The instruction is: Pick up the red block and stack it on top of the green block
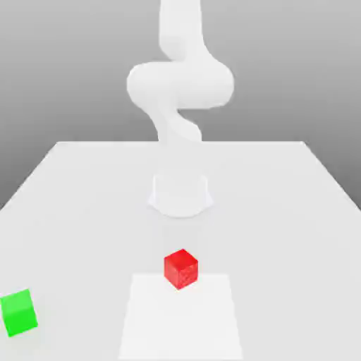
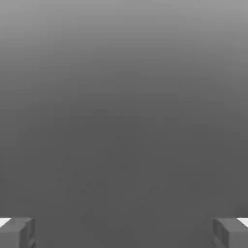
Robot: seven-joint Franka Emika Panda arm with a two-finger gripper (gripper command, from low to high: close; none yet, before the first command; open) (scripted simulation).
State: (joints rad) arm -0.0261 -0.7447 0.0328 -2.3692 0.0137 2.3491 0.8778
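The claw (image 2: 124, 232) stands with its two fingers (image 2: 17, 232) far apart in the hand view, nothing between them, grey ground beyond. In the exterior view the white arm (image 1: 180, 84) rises at the far side of the bench (image 1: 282, 211). The red block (image 1: 181, 268) rests on the bench near the middle, at the far edge of a lighter square patch (image 1: 180, 324). The green block (image 1: 17, 311) sits well apart, toward the exterior view's left.

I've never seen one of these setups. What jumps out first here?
Two bright cubes on a pale table: a red block near the middle front, and a green block apart from it at the exterior view's far left. Behind them rises a bulky white arm. Its claw is open, holding nothing.
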